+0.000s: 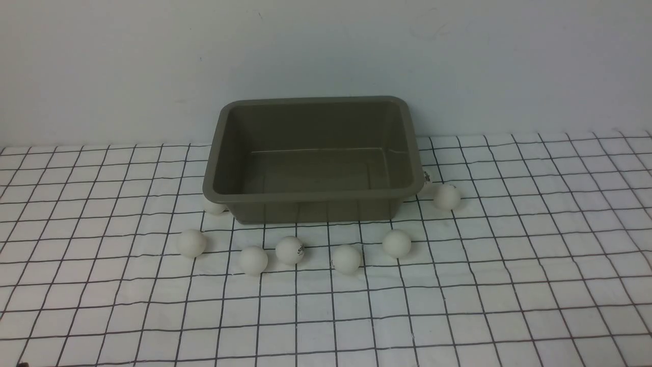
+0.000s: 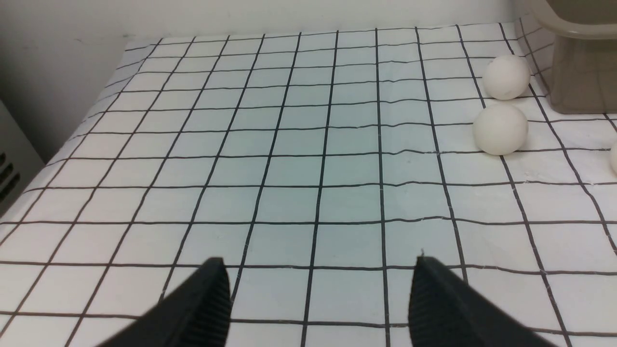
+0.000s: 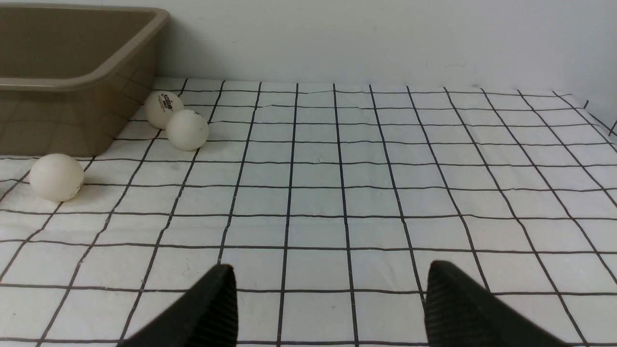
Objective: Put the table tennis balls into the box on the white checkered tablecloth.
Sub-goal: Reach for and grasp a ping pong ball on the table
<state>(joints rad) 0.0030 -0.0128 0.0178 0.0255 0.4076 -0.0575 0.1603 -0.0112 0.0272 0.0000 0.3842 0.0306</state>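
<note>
The olive-grey box (image 1: 305,196) stands empty at the back middle of the white checkered tablecloth (image 1: 458,285). Several table tennis balls lie around it: a row in front (image 1: 192,242) (image 1: 253,260) (image 1: 290,250) (image 1: 347,258) (image 1: 397,242), one half hidden under its left front corner (image 1: 214,206) and one off its right corner (image 1: 446,197). Neither gripper shows in the front view. My left gripper (image 2: 318,270) is open over bare cloth, with two balls (image 2: 500,129) (image 2: 506,77) ahead beside the box (image 2: 578,72). My right gripper (image 3: 330,274) is open and empty; balls (image 3: 57,177) (image 3: 187,129) (image 3: 164,109) lie by the box (image 3: 72,82).
A plain pale wall (image 1: 326,51) rises right behind the box. The cloth's left edge (image 2: 96,111) drops off next to a grey panel (image 2: 9,173). Its right edge (image 3: 597,115) shows in the right wrist view.
</note>
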